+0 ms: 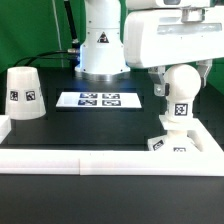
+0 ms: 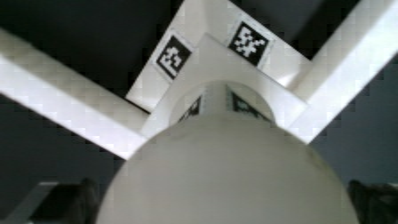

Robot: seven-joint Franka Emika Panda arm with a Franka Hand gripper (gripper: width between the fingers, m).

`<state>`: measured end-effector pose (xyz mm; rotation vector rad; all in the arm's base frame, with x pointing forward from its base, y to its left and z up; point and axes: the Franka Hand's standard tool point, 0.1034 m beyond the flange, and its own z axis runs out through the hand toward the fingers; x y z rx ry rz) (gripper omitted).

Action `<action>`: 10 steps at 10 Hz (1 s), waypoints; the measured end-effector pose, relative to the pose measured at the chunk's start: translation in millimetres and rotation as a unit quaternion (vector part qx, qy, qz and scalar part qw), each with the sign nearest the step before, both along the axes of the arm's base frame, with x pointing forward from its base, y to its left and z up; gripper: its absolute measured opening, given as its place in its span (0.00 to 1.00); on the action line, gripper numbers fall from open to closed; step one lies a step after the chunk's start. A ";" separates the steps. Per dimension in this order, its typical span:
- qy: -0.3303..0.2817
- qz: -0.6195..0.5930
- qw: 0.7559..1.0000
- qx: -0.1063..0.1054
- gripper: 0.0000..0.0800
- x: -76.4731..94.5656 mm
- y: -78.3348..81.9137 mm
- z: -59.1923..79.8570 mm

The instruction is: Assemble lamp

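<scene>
The white lamp base sits in the corner of the white rail at the exterior view's right, tags on its sides. The round-ended bulb stands upright on it. My gripper hangs over the bulb's round head, jaws open, one dark finger on each side. In the wrist view the bulb fills the middle, the base lies beyond it, and the dark fingers stand clear at both edges. The cone shade stands alone at the exterior view's left.
The marker board lies flat on the black table in the middle, in front of the arm's pedestal. White rails run along the front and right edges and meet at the base's corner.
</scene>
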<state>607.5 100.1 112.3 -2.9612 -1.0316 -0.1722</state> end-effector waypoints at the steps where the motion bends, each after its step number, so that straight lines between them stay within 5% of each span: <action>1: -0.002 0.045 0.999 -0.007 0.87 0.2 0.0 0.0; 7: -0.006 0.179 0.983 -0.028 0.85 0.6 -2.1 -0.5; 8: -0.006 0.179 0.984 -0.028 0.72 0.6 -2.1 -0.5; 10: -0.006 0.166 0.986 -0.026 0.72 0.5 -2.5 -0.6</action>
